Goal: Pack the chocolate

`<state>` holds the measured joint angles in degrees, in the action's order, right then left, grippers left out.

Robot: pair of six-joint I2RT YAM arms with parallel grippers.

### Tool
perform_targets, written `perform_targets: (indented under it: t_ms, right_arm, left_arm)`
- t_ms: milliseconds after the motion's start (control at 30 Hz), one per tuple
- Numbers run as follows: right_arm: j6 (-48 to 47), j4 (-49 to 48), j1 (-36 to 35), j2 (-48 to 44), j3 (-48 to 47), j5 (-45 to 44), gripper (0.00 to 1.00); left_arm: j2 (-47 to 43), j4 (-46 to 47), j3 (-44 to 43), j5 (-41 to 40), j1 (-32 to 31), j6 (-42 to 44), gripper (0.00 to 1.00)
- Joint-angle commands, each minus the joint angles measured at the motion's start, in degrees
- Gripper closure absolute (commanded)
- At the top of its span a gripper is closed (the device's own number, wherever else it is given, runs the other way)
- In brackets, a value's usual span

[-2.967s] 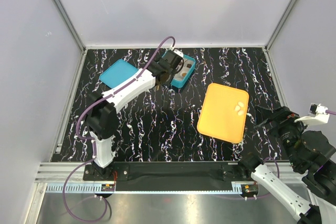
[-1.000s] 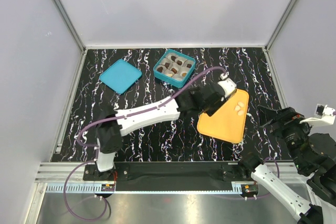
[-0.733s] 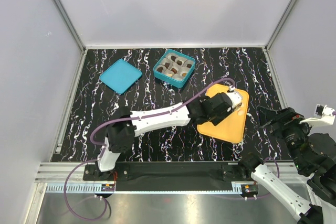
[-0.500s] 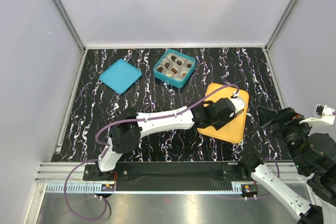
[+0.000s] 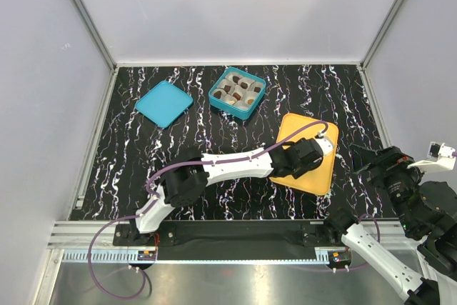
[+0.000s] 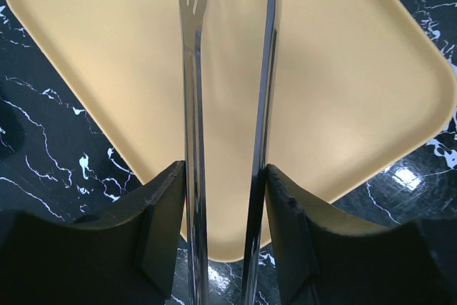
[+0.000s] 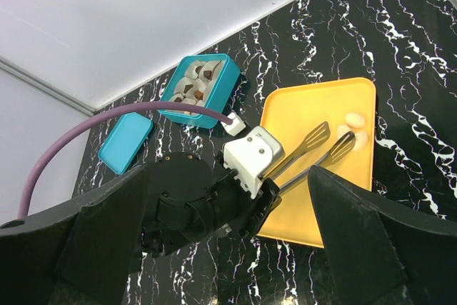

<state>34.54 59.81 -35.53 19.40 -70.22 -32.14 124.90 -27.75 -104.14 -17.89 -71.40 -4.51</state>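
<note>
My left gripper [image 5: 313,152] is shut on metal tongs [image 6: 193,69] and hovers over the yellow tray [image 5: 293,130]. The tong arms stand apart with nothing between them. In the right wrist view the tong tips [image 7: 332,141] reach up to three pale cream chocolates [image 7: 355,128] at the tray's far right corner; the lower tip is at one piece. Dark chocolates sit in grey paper cups in the teal box [image 5: 238,92]. My right gripper [image 7: 228,173] is open and empty, held high off the table's right side.
The teal lid [image 5: 163,103] lies flat at the back left, apart from the box. The left arm stretches diagonally across the middle of the black marbled table. Grey walls close in the back and sides.
The left arm has swung with the tongs from the teal box to the yellow tray, then moved toward the tray's near right part. The right arm has stayed still.
</note>
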Motion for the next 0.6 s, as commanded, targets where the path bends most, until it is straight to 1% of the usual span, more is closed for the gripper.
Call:
perform_targets:
  t_ms: [0, 300, 567]
  right_arm:
    - [0.00, -0.14, -0.24, 0.20, -0.19, -1.43, 0.00]
    - [0.08, -0.13, -0.33, -0.06, 0.17, -1.78, 0.00]
    - [0.08, -0.22, -0.24, -0.15, 0.25, -1.70, 0.00]
  left_arm:
    - [-0.36, 1.99, -3.00, -2.76, 0.03, -0.32, 0.50]
    - [0.34, 1.64, -3.53, -6.28, -0.06, -0.32, 0.53]
    - [0.69, 3.31, -2.74, -3.29, -0.32, 1.96, 0.53]
